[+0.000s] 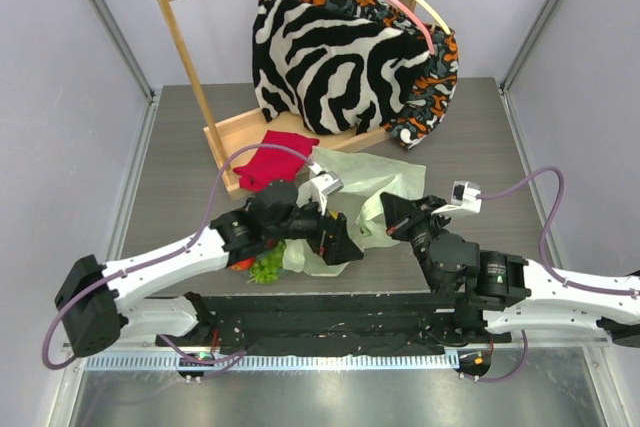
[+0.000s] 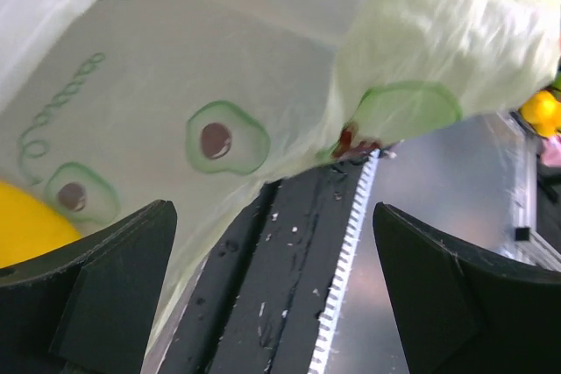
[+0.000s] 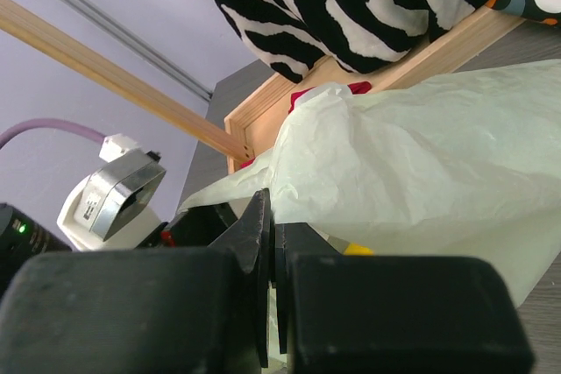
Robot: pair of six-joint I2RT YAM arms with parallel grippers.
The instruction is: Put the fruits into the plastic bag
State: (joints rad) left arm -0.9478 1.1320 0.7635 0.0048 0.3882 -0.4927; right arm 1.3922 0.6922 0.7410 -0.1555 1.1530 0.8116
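The grey-brown worktop (image 1: 180, 177) carries a wooden rack (image 1: 240, 132) at the back, with a red cloth (image 1: 275, 159) at its front edge. The pale-green plastic bag (image 1: 365, 175) lies mid-worktop, a green grape bunch (image 1: 268, 265) beside it, and a black mat (image 1: 320, 312) lines the near edge.

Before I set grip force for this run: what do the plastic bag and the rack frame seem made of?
The plastic bag looks like thin translucent film, slightly glossy: it crinkles and light passes through. The rack frame is apparently pale wood, matte: square bars, faint grain.
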